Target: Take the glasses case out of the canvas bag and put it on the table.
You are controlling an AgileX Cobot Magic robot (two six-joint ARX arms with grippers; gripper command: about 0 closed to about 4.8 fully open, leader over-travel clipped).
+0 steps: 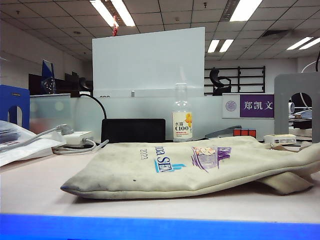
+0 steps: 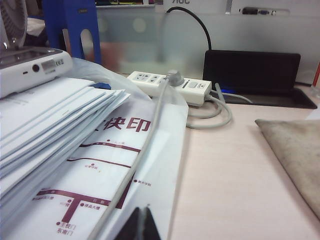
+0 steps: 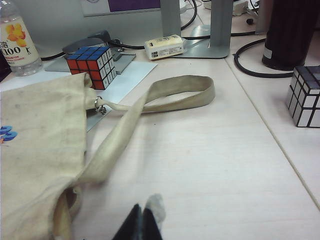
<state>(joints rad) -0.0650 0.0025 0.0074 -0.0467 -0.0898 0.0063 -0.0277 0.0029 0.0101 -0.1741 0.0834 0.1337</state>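
Canvas bag (image 1: 190,167): lying flat on its side across the middle of the bench (image 1: 35,187), off-white and a bit grubby, blue lettering and a purple print facing up. Its mouth end points to the right, with one loop handle (image 3: 175,92) stretched out over the bench top.

Glasses case: not visible from any angle; I can't tell whether it is inside the bag.

Left tool (image 2: 141,225): only the dark tips show in its wrist view, pressed together with nothing between them, low over a printed plastic sleeve (image 2: 115,170) at the left side of the bench, well apart from the bag.

Right tool (image 3: 141,223): tips closed against each other and empty, hanging just beside the bag's mouth end, near where the handle joins the cloth.

Left of the bag: a stack of white papers (image 2: 45,130), a white power strip (image 2: 170,86) with a grey cable (image 2: 145,145) running across the sleeve.

Behind the bag: a clear drink bottle (image 1: 182,114) with an orange label, a dark flat box (image 1: 133,130).

Right of the bag: a coloured Rubik's cube (image 3: 92,65) touching the bag's edge, a silver mirror cube (image 3: 306,95) further out, a grey monitor stand (image 3: 210,30).
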